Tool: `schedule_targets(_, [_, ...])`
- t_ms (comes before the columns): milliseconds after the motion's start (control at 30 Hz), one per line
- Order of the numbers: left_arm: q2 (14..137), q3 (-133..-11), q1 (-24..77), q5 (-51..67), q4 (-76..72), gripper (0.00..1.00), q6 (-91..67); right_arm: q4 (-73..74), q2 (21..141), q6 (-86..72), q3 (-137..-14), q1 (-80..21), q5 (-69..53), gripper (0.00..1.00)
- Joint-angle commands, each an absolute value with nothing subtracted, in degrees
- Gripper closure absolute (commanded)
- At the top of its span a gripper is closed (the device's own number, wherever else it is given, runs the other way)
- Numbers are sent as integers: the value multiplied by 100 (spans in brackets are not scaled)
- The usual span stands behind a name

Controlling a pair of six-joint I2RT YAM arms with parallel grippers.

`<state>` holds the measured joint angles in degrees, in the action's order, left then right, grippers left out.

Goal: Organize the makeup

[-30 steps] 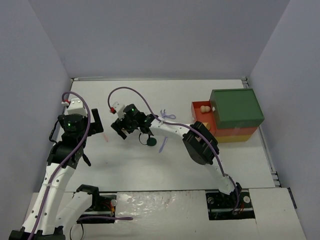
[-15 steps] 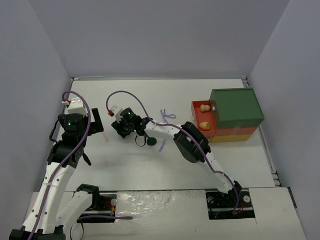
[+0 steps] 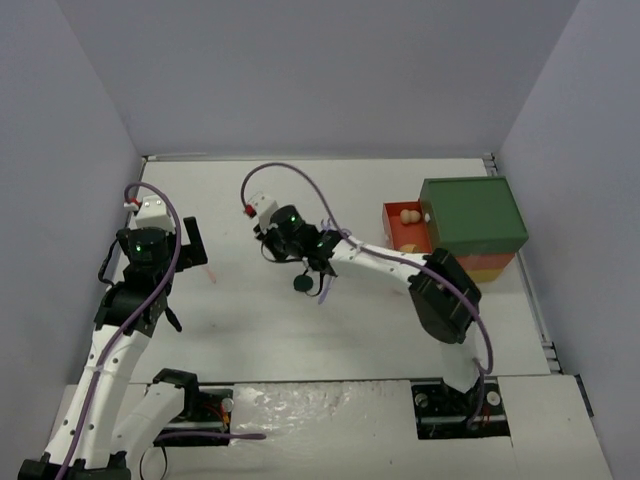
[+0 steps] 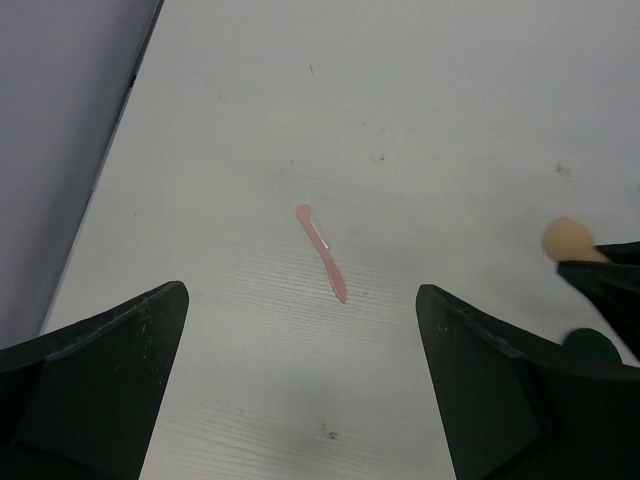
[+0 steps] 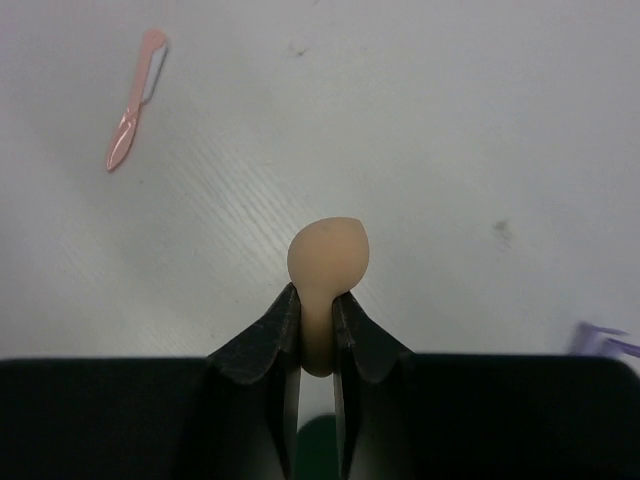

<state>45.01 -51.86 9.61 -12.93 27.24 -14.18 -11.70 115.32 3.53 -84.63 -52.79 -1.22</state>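
My right gripper (image 5: 318,295) is shut on a tan egg-shaped sponge (image 5: 330,250), squeezing its lower end; the rounded top sticks out past the fingertips. In the top view that gripper (image 3: 272,250) hangs left of the table's middle. A dark green disc (image 3: 301,284) lies just below it, and a lilac tool (image 3: 325,290) lies beside the disc. The pink stick (image 4: 322,252) lies flat on the table ahead of my left gripper (image 4: 302,288), which is wide open and holds nothing. The held sponge (image 4: 566,240) also shows at the right of the left wrist view.
The green-topped box (image 3: 472,215) stands at the right, its red drawer (image 3: 390,228) pulled open to the left with tan sponges (image 3: 409,214) inside. Another lilac tool (image 3: 335,232) lies near the right forearm. Grey walls close the table on three sides.
My right gripper shut on the tan sponge and has shifted right with it. The left arm has not moved.
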Motion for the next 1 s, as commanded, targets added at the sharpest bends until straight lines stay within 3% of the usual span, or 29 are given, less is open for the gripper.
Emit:
schedule_targets(0, [4526,-5493,905,-1255,2498,3,-1498,-1123,9795,399,-7747,-4738,789,99])
schedule_targets(267, [4608,-5514,905,-1157,2525,3,-1503,-175,7843,223,-6344,-3553,1657,98])
schedule_targets(467, [4667,-5520,905,-1125,2531,3,-1511,312,7410,-275,-6064,-2767,1793,97])
schedule_targets(567, [4673,-5520,905,-1134,2540,3,-1503,490,7480,-509,-6100,-2409,1689,91])
schedule_targets(700, [4667,-5520,905,-1134,2540,3,-1503,545,7579,-605,-6120,-2240,1496,77])
schedule_targets(733, [4660,-5520,905,-1134,2540,3,-1503,551,7615,-587,-6163,-2222,1392,64])
schedule_targets(800, [4659,-5520,905,-1133,2540,3,-1511,554,7636,-578,-6226,-2215,1258,48])
schedule_targets(967, [4667,-5520,905,-1116,2531,3,-1511,554,7585,-545,-6336,-2224,1125,29])
